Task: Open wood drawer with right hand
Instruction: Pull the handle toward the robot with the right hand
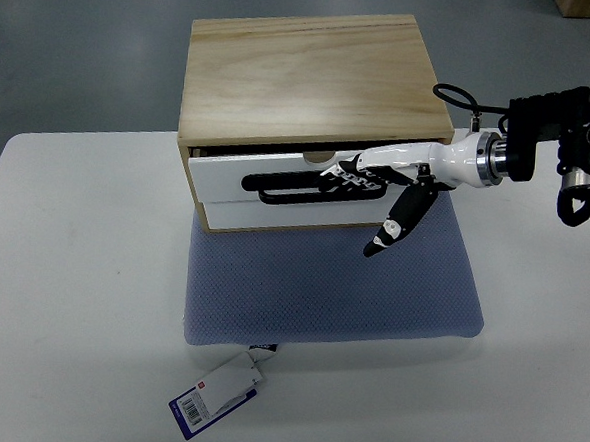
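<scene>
One wood drawer box (313, 92) with two white drawer fronts is standing on a grey mat (331, 283) on the bench (70, 297), the upper drawer's black handle (282, 187) being hooked by the right hand's (373, 176) curled fingers (343, 176).

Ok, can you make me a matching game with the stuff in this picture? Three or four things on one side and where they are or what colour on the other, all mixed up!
Things:
1. wooden box
2. drawer front
3. mat
4. tag

Clues:
A. blue-grey, lying under the box
B. white, with a black handle
C. near the table's front edge, beside the mat's corner
D. light brown, standing at the back of the mat

Pairs: 1-D, 2-B, 3-A, 4-C

Bonus: the right hand has its fingers at the black handle.
</scene>
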Tool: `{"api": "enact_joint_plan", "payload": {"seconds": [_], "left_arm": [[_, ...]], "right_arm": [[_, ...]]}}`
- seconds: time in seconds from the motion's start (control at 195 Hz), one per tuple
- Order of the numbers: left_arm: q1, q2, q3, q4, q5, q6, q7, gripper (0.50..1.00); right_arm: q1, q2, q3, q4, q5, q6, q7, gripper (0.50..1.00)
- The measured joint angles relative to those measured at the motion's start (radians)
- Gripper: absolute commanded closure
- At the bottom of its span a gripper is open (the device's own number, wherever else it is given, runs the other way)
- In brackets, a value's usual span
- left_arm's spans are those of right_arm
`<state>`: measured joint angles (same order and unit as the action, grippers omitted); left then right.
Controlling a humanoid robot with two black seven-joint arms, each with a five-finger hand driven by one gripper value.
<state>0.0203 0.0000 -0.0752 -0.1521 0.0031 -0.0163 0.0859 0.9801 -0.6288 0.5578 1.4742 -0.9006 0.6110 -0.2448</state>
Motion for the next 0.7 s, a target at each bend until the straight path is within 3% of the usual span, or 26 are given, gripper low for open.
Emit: {"api": "enact_joint_plan", "payload": {"seconds": [0.701], "left_arm": [[0.000,0.000,0.000,0.000,0.000,0.000,0.001,0.500]], "right_arm": [[-0.011,-0.038,-0.004,0.082,0.073,0.000,-0.100,0.562]]}}
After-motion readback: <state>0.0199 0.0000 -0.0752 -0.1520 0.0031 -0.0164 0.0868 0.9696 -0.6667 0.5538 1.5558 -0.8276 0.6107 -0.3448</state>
